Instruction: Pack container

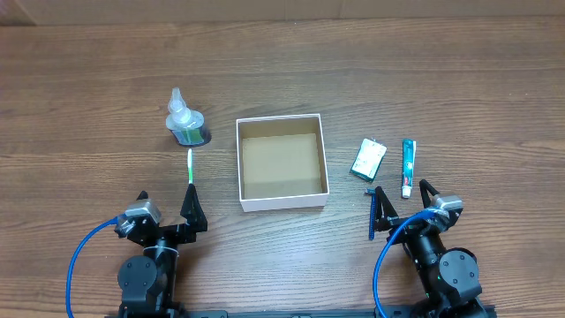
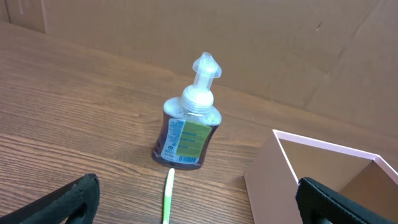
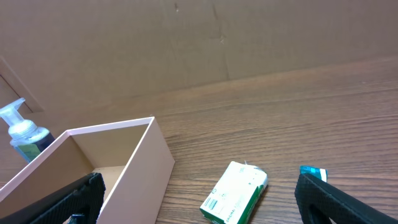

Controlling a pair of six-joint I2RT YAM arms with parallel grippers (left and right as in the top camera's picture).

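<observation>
Container point(image 1: 282, 202): found empty, nothing packed. Bottle point(image 1: 184, 124), toothbrush point(image 1: 190, 166), packet point(image 1: 369, 160) and tube point(image 1: 408, 166) were left on table point(image 1: 459, 79). Left hand point(image 1: 166, 208) and right hand point(image 1: 402, 208) were held wide apart, unladen.

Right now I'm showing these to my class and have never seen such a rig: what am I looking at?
Two robot arms sit at a wooden table. The wide picture comes from overhead; the other two from a camera on each wrist, dark fingers at the bottom corners. The left fingers and right fingers are spread open, holding nothing. On the table: an empty white box, a pump bottle, a thin green stick, a small green-and-white carton, a toothpaste tube and a thin blue item.
</observation>
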